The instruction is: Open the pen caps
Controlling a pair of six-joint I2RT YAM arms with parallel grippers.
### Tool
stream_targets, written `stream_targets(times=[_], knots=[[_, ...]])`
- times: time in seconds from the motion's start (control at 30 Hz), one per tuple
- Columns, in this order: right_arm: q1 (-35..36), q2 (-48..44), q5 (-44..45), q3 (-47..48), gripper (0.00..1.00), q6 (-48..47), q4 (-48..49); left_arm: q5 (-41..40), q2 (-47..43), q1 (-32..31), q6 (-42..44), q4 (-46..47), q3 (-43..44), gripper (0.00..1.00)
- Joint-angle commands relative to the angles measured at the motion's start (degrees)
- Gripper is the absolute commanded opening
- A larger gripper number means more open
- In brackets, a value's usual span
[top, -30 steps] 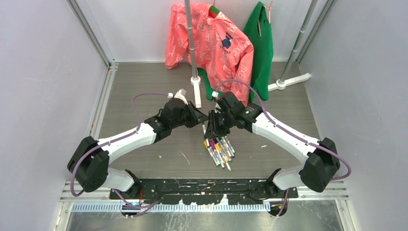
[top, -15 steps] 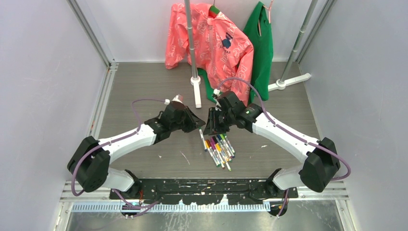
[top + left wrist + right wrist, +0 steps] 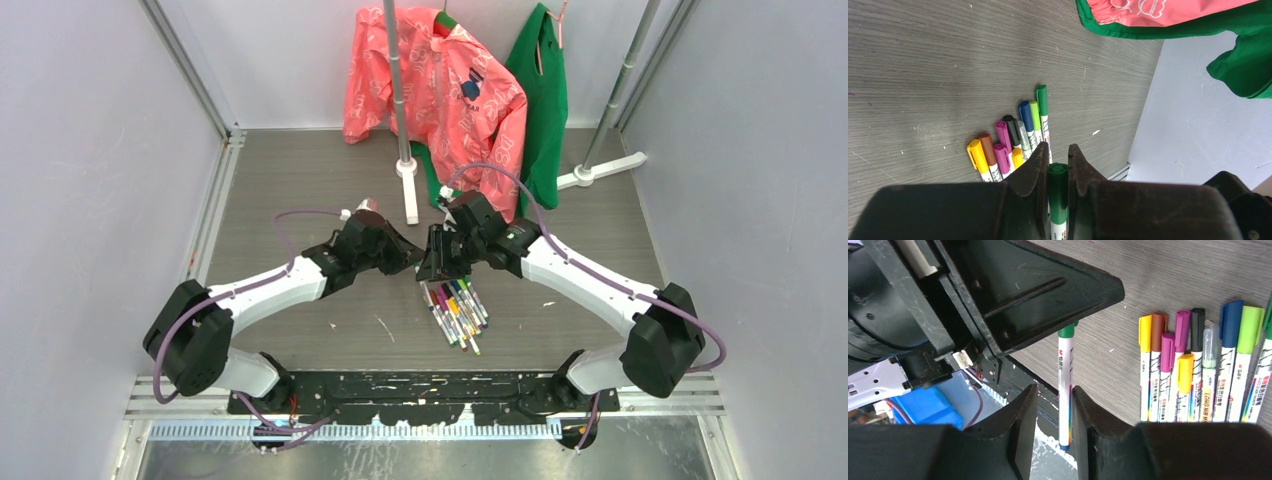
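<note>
Pen count: eleven in all.

One green-capped pen [image 3: 1057,190] is sitting in the left gripper [image 3: 1058,149]. Its fingers are pressing together on the green cap end. The cap is sitting on the white barrel, which is hanging above the desk [image 3: 300,180] and pointing toward the right arm.

The right gripper [image 3: 1054,389] is standing spread, with one finger on either side of that barrel's free end. A gap is showing on one side. I cannot tell whether the other finger is touching the barrel.

Ten pens [image 3: 1004,137] are lying side by side in one bunch on the desk, just beside the two grippers, with their capped ends toward them. All ten are wearing their caps:
- two yellow caps [image 3: 1145,330]
- one brown cap [image 3: 1158,325]
- two purple caps [image 3: 1182,322]
- one black cap [image 3: 1198,322]
- one clear cap [image 3: 1208,342]
- one blue cap [image 3: 1231,320]
- one light green cap [image 3: 1251,322]
- one dark green cap [image 3: 1041,97]

At the far edge, one pink garment [image 3: 440,80] and one green garment [image 3: 545,90] are hanging side by side.
</note>
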Motion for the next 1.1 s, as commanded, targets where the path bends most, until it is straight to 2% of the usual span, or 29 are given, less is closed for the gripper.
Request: stream_targets(times=[0.0, 0.4, 0.53, 0.6, 0.63, 1.07], knots=[[0.88, 1.16, -1.3, -0.52, 0.37, 0.7, 3.34, 0.01, 0.39, 0.54, -1.48, 3.17, 1.9, 0.0], [0.98, 3.08, -1.18, -1.22, 0.35, 0.05, 3.9, 1.45, 0.44, 1.63, -1.63, 3.1, 2.83, 0.0], [0.95, 3.47, -1.29, -1.85, 0.23, 0.06, 3.9, 1.95, 0.81, 2.09, -1.83, 3.73, 2.81, 0.0], [0.91, 3.61, -1.35, -2.09, 0.05, -0.01, 3.73, 2.06, 1.26, 2.33, -2.06, 4.16, 2.85, 0.0], [0.92, 3.61, -1.39, -2.19, 0.02, -0.1, 3.6, 2.11, 1.53, 2.48, -2.34, 4.39, 2.92, 0.0], [0.93, -1.07, -1.19, -9.8, 0.01, -0.53, 4.47, 5.18, 5.76, 8.54, -3.77, 9.27, 4.62, 0.0]])
